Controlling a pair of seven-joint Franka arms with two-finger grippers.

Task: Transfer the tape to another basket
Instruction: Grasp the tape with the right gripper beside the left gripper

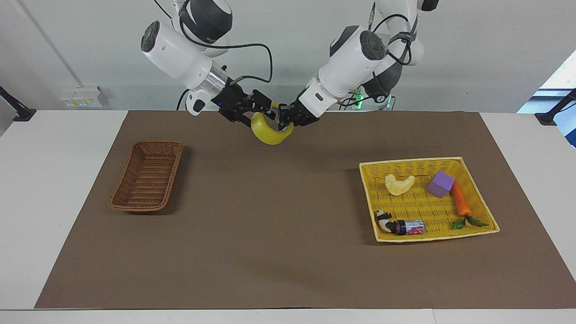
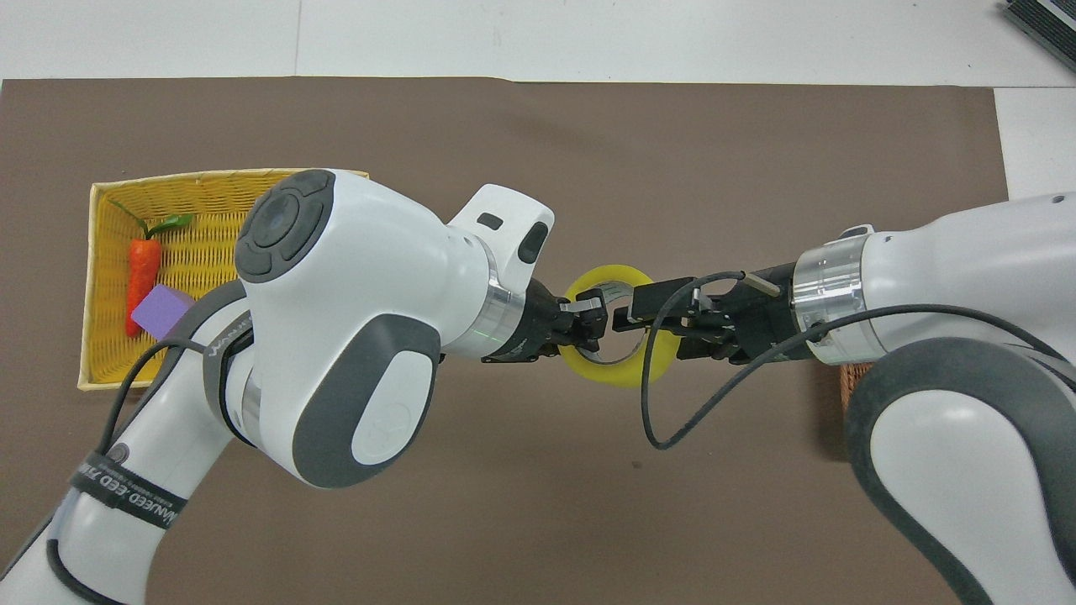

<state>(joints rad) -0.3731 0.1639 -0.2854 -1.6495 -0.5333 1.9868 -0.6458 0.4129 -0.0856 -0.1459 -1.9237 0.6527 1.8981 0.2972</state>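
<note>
Both arms meet in the air over the brown mat [image 1: 279,225] near the middle of the worktop [image 1: 58,148]. The left gripper [image 1: 282,122] is clamped tight on the wall of the roll of translucent yellow tape [image 1: 268,133], one finger inside its grey-white core, holding the ring tilted well clear of the mat. The right gripper [image 1: 256,111] comes in from its own end with its jaws spread wide, astride the roll's other wall, one fingertip [image 2: 626,315] reaching into the hole; I cannot tell whether it presses on the tape. From overhead the two grippers nearly face each other across the ring. The brown wicker basket [image 1: 147,181] sits toward the right arm's end of the worktop, a little nearer the robots than the tape, and well apart from it. Toward the left arm's end sits the yellow woven basket [image 1: 480,203], holding a toy carrot [image 1: 460,200] with green leaves, a purple block [image 1: 440,184], a pale yellow curved piece [image 1: 398,184] and a small can [image 1: 410,227] with a red and blue label I cannot read, beside a black-and-white figure [image 1: 384,221]. A black band on the left arm [image 2: 319,336] carries white lettering, only partly legible.
</note>
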